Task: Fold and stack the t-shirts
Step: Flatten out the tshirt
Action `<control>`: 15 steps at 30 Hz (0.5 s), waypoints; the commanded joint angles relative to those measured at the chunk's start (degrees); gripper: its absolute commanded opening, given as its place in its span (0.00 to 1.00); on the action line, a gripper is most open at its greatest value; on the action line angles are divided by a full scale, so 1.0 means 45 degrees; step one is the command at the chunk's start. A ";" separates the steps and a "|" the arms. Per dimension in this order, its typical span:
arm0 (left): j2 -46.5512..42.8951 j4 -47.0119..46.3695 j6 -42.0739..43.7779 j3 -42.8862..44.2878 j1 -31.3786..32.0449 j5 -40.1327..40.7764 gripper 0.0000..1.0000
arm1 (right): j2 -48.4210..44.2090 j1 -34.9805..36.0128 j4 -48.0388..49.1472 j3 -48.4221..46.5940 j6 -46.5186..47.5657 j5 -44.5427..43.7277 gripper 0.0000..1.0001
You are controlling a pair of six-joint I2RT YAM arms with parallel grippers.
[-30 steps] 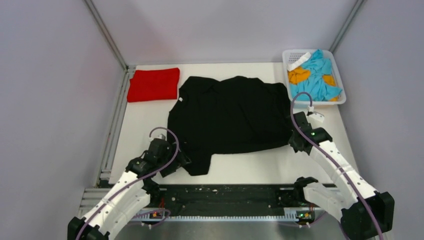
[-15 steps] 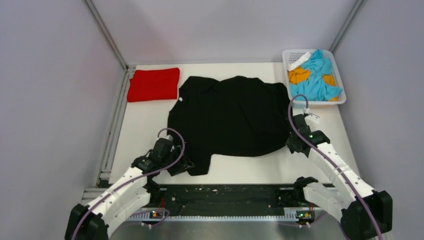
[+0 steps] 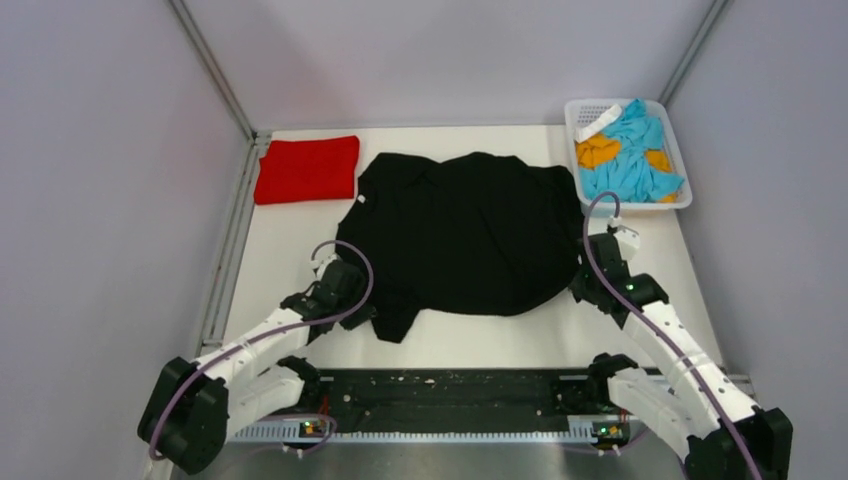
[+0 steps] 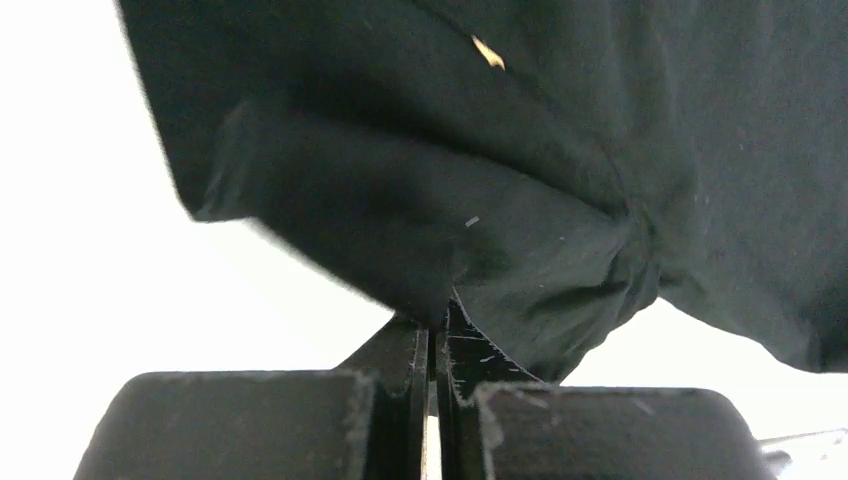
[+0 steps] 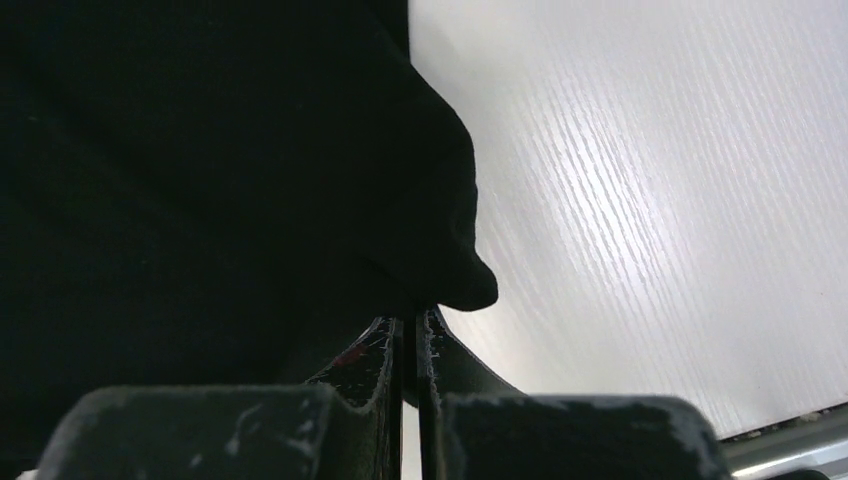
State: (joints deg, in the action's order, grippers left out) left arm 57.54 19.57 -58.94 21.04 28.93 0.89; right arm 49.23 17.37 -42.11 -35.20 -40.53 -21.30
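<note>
**Left gripper point(image 3: 362, 310) has clamped onto the black shirt's near-left corner**

Since a second ago the left arm has pushed forward and its jaws, wide apart then, have come fully together on cloth. The right arm has shifted only slightly. The near edge of the large black soft-cloth short-sleeved t-shirt point(image 3: 465, 235) has drawn in and now curves between the two grippers.

Left wrist view: the left gripper point(image 4: 437, 322) has its fingers pressed together with a bunched fold of the black t-shirt point(image 4: 450, 150) pinched at the tips. The cloth puckers to the right of the pinch.

Right wrist view: the right gripper point(image 5: 410, 318) is closed just as tight and nips the edge of the black t-shirt point(image 5: 200, 150). A rounded corner of cloth juts out beside the tips over the white wood-grain table point(image 5: 650, 200).

Top view: the right gripper point(image 3: 582, 284) is at the shirt's near-right edge. The rest of the black t-shirt lies spread over the middle of the white table point(image 3: 480, 335), collar end towards the left side.

Far left corner: the bright red soft-cloth t-shirt point(image 3: 307, 168), folded into a rectangle, just beside the black one but apart from it.

Far right corner: a white plastic lattice basket point(image 3: 590, 110) holding crumpled blue and orange cloths point(image 3: 630, 160).
</note>
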 commanded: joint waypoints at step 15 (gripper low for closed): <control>-0.4407 0.2409 0.4135 0.8991 -0.0032 0.6472 0.00 | -0.1219 -0.0103 -0.0425 -0.8425 0.1386 0.0825 0.00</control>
State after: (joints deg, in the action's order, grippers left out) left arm 37.23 29.78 -47.35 50.98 28.88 20.16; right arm 43.29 17.34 -44.23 -61.32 -38.39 -18.72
